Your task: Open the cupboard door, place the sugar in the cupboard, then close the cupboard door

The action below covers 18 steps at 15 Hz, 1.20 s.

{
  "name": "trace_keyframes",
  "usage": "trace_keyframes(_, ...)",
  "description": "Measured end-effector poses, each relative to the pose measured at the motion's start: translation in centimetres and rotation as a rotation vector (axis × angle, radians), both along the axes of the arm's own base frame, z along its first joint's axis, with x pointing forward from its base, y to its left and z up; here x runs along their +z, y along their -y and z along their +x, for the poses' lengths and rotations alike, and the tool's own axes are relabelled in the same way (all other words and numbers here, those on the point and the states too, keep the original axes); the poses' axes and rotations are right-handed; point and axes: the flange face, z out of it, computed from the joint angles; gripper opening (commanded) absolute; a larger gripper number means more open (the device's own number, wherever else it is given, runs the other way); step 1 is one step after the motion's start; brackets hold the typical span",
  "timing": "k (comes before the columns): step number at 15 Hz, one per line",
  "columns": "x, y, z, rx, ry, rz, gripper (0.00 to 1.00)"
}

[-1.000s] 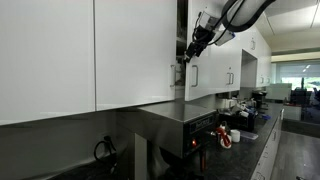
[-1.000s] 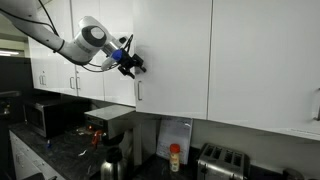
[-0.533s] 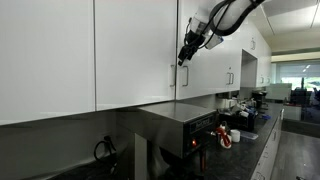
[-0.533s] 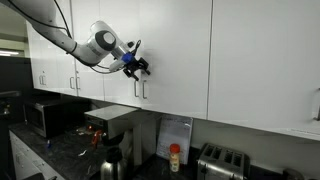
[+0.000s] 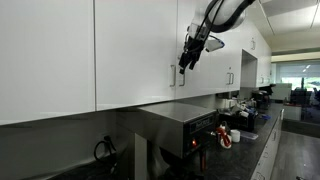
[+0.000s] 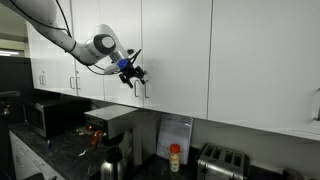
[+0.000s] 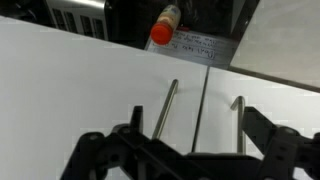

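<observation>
The cupboard door (image 6: pixel 176 50) is a glossy white panel, shut flush, with a slim silver handle (image 6: pixel 146 88) near its left edge. The wrist view stands upside down, and there the same door (image 7: pixel 80 90) and its handle (image 7: pixel 165 108) lie left of the seam. My gripper (image 6: pixel 133 73) hovers open and empty just in front of the paired handles, at their upper ends. In the wrist view my gripper (image 7: pixel 195 140) has its dark fingers (image 7: pixel 258 128) spread wide, and both handles show between them. The cupboard's inside is hidden. I cannot pick out the sugar with certainty.
The neighbouring door (image 6: pixel 122 45) carries its own handle (image 7: pixel 238 120) right beside the seam. On the counter below stand a small red-capped jar (image 6: pixel 175 157), a steel coffee machine (image 6: pixel 106 120), a kettle (image 6: pixel 110 160), a toaster (image 6: pixel 222 160) and a microwave (image 6: pixel 45 115).
The gripper has moved down and in towards the two door handles, staying open. One of the doors has swung shut.
</observation>
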Motion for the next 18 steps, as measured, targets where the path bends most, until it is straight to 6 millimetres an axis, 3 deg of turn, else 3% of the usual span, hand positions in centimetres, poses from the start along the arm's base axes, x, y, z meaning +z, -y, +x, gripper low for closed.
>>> trace_keyframes(13, -3.4, 0.1, -8.2, -0.133, -0.358, 0.049, 1.0)
trace_keyframes(18, -3.8, -0.5, -11.2, -0.145, -0.423, 0.035, 1.0)
